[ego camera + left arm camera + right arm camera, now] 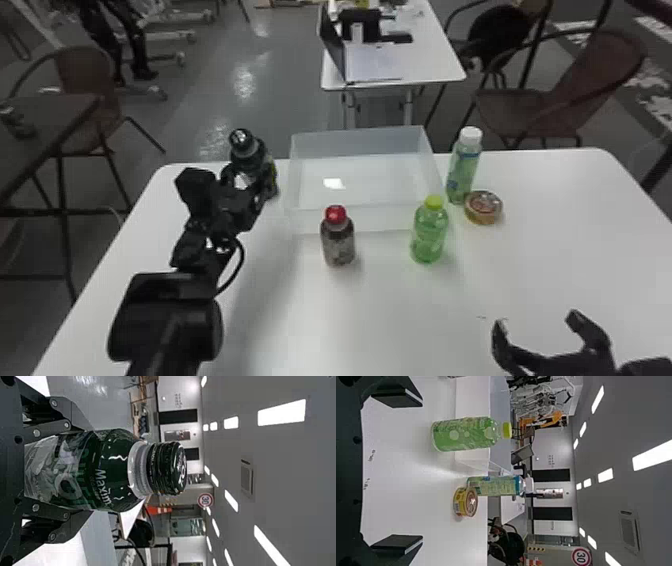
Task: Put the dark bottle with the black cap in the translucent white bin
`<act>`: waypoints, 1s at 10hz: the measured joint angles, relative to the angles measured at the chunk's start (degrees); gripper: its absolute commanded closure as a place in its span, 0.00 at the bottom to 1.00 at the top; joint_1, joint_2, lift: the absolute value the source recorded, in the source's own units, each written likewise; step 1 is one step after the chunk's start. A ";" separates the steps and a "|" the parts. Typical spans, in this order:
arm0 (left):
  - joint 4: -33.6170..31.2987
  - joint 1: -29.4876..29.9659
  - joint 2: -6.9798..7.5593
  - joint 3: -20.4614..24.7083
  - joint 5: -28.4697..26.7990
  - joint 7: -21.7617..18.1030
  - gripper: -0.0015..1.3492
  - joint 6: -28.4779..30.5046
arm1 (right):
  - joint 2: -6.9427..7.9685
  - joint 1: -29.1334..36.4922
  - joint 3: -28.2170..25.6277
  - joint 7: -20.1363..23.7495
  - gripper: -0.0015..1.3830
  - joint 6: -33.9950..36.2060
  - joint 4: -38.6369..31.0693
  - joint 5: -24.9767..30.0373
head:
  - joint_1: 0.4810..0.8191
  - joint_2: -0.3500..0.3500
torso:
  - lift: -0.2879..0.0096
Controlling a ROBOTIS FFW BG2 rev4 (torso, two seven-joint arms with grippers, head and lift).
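At the left of the head view, my left gripper (247, 184) is shut on the dark bottle (247, 155) with the black cap, just left of the translucent white bin (375, 219). The arm hides part of the bottle, and whether its base touches the table I cannot tell. The left wrist view has the left gripper (81, 471) with a finger on each side of the dark bottle (113, 469), its cap pointing away from the palm. My right gripper (537, 322) stands open at the lower right. In its wrist view the right gripper (411, 473) has nothing between its fingers.
A red-capped bottle (338, 242) and a green bottle (430, 234) stand before the bin's near wall. Right of the bin are a white-capped bottle (464, 167) and a small round tub (483, 207). Bare white tabletop (380, 310) lies between the arms.
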 measured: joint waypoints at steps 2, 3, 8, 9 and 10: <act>1.58 -2.48 -0.42 -3.43 1.06 -0.38 0.50 2.21 | 0.00 -0.50 0.19 0.02 0.07 0.00 0.51 0.01 | 0.63 0.56 | 0.66; 4.12 -4.28 -0.68 -4.76 1.32 -2.19 0.50 2.89 | 0.00 -0.68 0.20 0.02 0.07 0.00 0.67 0.01 | 0.63 0.53 | 0.66; 14.85 -12.17 -0.36 -8.44 0.64 -8.50 0.34 5.36 | 0.00 -1.78 0.25 0.59 0.07 0.00 1.83 0.01 | 0.63 0.47 | 0.66; 15.15 -12.26 -0.63 -8.39 -0.12 -8.51 0.32 5.41 | 0.00 -1.91 0.24 0.64 0.07 0.00 2.04 -0.20 | 0.63 0.46 | 0.66; 15.18 -12.22 -1.08 -7.98 -0.96 -8.49 0.32 5.23 | 0.00 -1.95 0.21 0.64 0.07 -0.05 2.30 -0.69 | 0.63 0.46 | 0.66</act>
